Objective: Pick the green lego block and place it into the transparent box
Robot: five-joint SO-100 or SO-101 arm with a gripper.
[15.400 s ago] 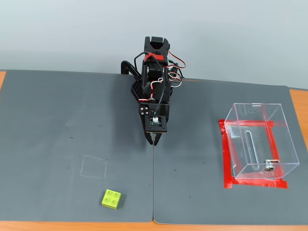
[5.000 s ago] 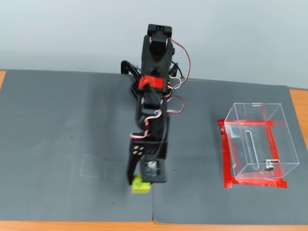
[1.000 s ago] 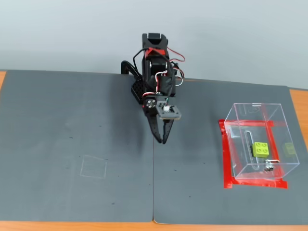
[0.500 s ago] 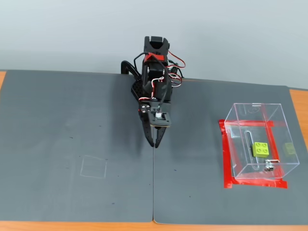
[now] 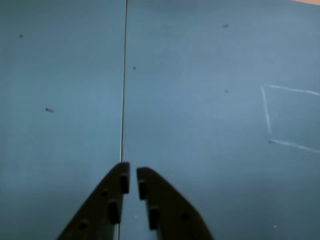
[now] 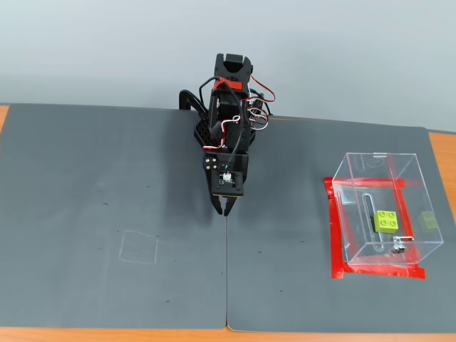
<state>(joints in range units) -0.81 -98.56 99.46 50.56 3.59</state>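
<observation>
Claw: the gripper (image 5: 131, 176) is seen in the wrist view with its two dark fingers nearly closed, only a thin gap left between the tips, and nothing held between them; in the fixed view (image 6: 224, 211) it is pointed down at the mat.
Under the claw: a seam (image 5: 123, 90) between two grey mats (image 6: 107, 185) is seen running straight ahead from the left fingertip in the wrist view.
Chalk outline: a faint square (image 5: 287, 117) is drawn on the mat, ahead and to the right of the claw in the wrist view; in the fixed view it (image 6: 139, 248) is seen left of the claw and nearer the camera.
Green lego block (image 6: 387, 221): it is found inside the transparent box (image 6: 377, 209), well apart from the claw, to its right in the fixed view.
Box base: red tape (image 6: 333, 235) is laid around the box's foot.
View difference: block, box and arm (image 6: 229, 107) are shown only in the fixed view; the finger gap is shown clearly only in the wrist view.
</observation>
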